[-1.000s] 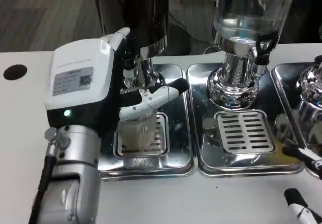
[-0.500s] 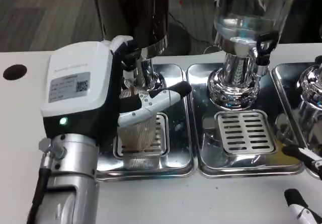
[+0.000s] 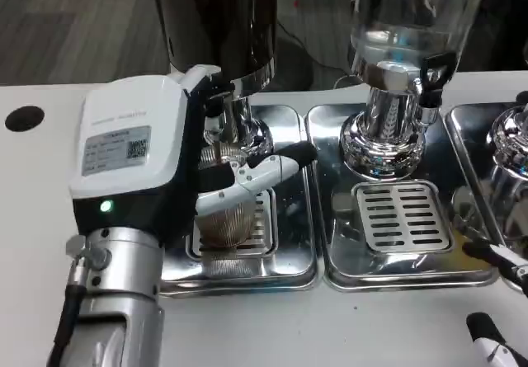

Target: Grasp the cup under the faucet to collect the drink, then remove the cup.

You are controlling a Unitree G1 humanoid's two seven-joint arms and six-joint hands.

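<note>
With the left hand (image 3: 177, 165) wrapped around the clear cup (image 3: 224, 218) on the drip tray (image 3: 289, 260) under the dark dispenser's faucet (image 3: 216, 119), the cup looks upright, so I'd worry the drink spills only if it leans.

This looks like a drinks station in an office or test lab. Tall beverage dispensers (image 3: 404, 54) with chrome bases stand on steel drip trays (image 3: 396, 272) along a white counter (image 3: 33, 194); behind it lies grey carpeted floor (image 3: 74, 21) with trailing cables.
</note>
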